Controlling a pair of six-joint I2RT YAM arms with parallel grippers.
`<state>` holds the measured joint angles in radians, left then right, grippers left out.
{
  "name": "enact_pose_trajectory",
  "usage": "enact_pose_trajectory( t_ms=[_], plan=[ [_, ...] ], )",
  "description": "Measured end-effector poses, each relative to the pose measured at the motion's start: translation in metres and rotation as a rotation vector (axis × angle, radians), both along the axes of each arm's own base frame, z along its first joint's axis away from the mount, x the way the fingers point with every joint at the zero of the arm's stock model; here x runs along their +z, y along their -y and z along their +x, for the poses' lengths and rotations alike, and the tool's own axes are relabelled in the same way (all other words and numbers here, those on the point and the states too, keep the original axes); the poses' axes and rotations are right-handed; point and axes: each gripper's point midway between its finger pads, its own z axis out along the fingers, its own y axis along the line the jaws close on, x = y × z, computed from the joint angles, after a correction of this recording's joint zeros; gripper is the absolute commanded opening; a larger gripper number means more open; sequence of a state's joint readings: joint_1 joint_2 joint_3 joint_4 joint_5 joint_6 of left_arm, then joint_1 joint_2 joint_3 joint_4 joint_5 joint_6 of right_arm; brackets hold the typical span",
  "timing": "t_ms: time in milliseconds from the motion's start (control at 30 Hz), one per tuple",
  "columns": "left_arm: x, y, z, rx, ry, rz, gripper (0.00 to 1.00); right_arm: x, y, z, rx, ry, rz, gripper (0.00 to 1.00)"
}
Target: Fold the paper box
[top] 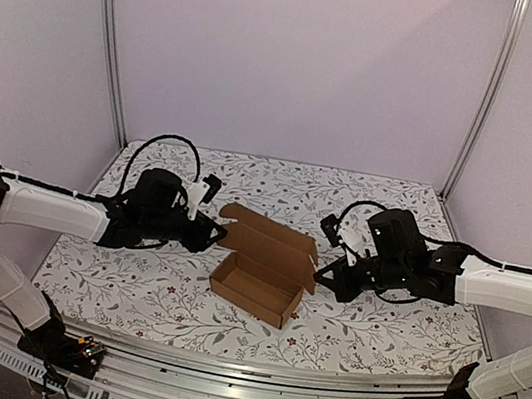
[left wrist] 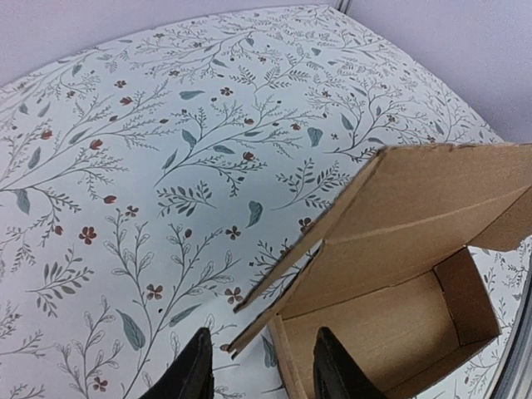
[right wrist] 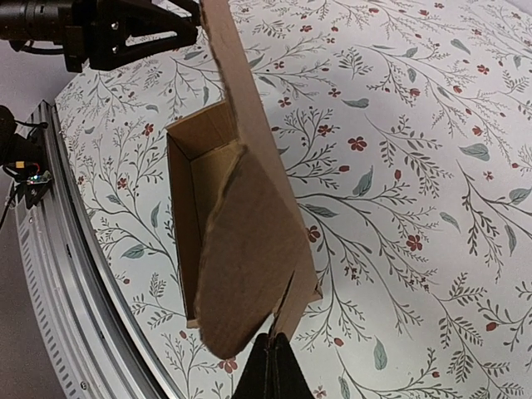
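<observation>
The top external camera looks down from high behind the near edge over the whole floral tablecloth (top: 377, 329). The wrist cameras look close past the left fingers (left wrist: 189, 374) and right fingers (right wrist: 268, 378), from opposite ends, at the paper box (top: 258, 284), which all views share.

The paper box (top: 259, 274) is plain brown cardboard, matt and slightly fibrous at its cut edges. The table cover (top: 376, 333) looks smooth and matt, either printed cloth or sheet. The near rail (top: 249, 371) is brushed metal. The arm shells (top: 47, 210) are smooth white plastic, and the left gripper (left wrist: 264, 337) is matt black.
</observation>
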<state>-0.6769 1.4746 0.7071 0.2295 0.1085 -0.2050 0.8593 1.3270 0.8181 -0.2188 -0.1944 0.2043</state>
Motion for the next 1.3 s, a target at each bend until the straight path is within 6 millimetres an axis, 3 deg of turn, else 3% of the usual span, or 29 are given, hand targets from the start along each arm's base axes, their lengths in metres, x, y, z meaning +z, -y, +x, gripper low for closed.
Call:
enact_pose_trajectory(
  t_ms=[367, 700, 1167, 1300],
  plan=[
    [-0.008, -0.004, 0.009, -0.007, -0.007, 0.005, 0.38, 0.002, 0.000, -0.002, 0.007, 0.006, 0.001, 0.00],
    [-0.002, 0.003, 0.007, -0.051, 0.001, -0.027, 0.19, 0.002, 0.001, -0.002, 0.007, 0.006, 0.000, 0.00],
    [-0.004, 0.009, 0.002, -0.093, -0.015, -0.044, 0.00, 0.002, 0.000, -0.003, 0.007, 0.006, 0.000, 0.00],
    [-0.004, 0.010, 0.001, -0.099, -0.019, -0.048, 0.00, 0.002, 0.001, -0.002, 0.007, 0.006, 0.000, 0.00]
  ],
)
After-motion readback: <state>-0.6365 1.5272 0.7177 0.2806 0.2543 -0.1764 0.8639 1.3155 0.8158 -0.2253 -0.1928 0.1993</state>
